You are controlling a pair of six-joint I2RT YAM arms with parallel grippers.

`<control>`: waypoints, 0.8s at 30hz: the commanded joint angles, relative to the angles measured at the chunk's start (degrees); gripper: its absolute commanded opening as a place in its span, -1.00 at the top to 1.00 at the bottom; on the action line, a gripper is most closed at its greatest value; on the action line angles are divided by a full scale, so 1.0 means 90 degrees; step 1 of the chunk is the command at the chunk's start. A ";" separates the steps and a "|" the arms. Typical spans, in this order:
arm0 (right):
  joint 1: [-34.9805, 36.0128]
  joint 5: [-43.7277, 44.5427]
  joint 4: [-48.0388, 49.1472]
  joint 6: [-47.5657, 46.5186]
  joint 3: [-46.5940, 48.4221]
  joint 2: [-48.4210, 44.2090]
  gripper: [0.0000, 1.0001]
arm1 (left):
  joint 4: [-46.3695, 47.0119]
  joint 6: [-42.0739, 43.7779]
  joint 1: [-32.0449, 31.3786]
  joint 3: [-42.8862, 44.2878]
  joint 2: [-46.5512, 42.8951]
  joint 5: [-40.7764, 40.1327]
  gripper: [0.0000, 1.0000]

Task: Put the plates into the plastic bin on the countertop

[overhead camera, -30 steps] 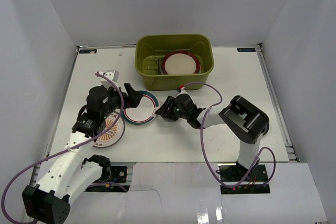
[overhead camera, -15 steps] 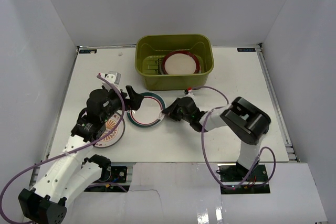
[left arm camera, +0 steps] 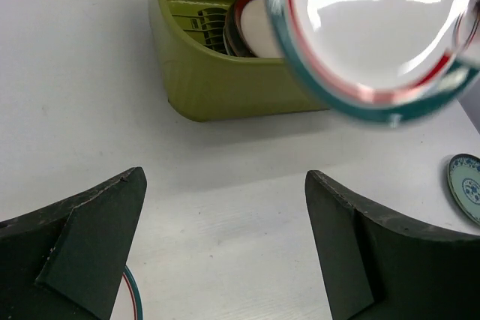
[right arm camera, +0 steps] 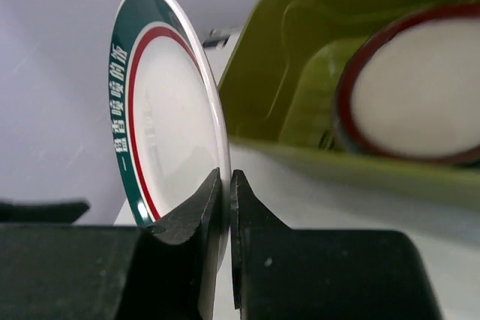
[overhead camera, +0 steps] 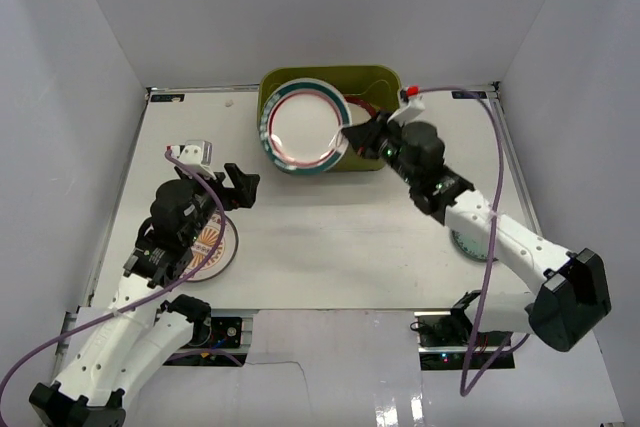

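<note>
My right gripper (overhead camera: 350,133) (right arm camera: 226,192) is shut on the rim of the teal-rimmed white plate (overhead camera: 303,129) (right arm camera: 169,148) and holds it on edge above the left part of the olive-green plastic bin (overhead camera: 375,73) (left arm camera: 217,88) (right arm camera: 300,58). The plate also shows in the left wrist view (left arm camera: 375,28). The maroon-rimmed cream plate (right arm camera: 420,95) (left arm camera: 251,20) lies in the bin. My left gripper (overhead camera: 240,187) (left arm camera: 225,245) is open and empty above the white countertop (overhead camera: 340,237), in front of and to the left of the bin.
The orange-sunburst plate (overhead camera: 212,249) lies on the countertop under my left arm. The small light-blue plate (overhead camera: 468,245) (left arm camera: 465,185) lies at the right, partly under my right arm. White walls bound the countertop at the left, back and right.
My right gripper has lifted the teal-rimmed plate off the countertop and carried it up and back over the bin. My left gripper has barely moved.
</note>
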 commanded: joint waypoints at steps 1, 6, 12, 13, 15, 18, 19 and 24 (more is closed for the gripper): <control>-0.0916 -0.0291 -0.0097 -0.0769 0.1297 0.0639 0.85 | 0.0031 0.0013 -0.0027 0.0118 0.0023 -0.0121 -0.96; -0.1679 -0.0702 -0.0828 -0.1160 0.3389 0.2796 0.84 | 0.0041 0.0042 -0.0008 0.0098 0.0023 -0.0101 -0.96; -0.2060 -0.1240 -0.1210 -0.0858 0.4700 0.4283 0.84 | 0.0060 0.0042 -0.0017 0.0079 0.0052 -0.0043 -0.96; -0.2070 -0.1143 -0.1220 -0.0848 0.4730 0.4351 0.84 | 0.0051 0.0042 -0.0008 0.0079 0.0062 -0.0033 -0.96; -0.2109 -0.1103 -0.1279 -0.0809 0.4779 0.4488 0.84 | 0.0070 0.0042 -0.0008 0.0069 0.0072 0.0006 -0.96; -0.2119 -0.1016 -0.1435 -0.0789 0.4769 0.4567 0.81 | 0.0070 0.0042 -0.0027 0.0069 0.0052 0.0045 -0.96; -0.2128 -0.0977 -0.1484 -0.0799 0.4750 0.4567 0.74 | 0.0080 0.0042 -0.0027 0.0069 0.0043 0.0045 -0.96; -0.2109 -0.0587 -0.1631 -0.0945 0.4672 0.4382 -0.29 | 0.0070 0.0032 -0.0027 0.0079 0.0023 -0.0023 -0.96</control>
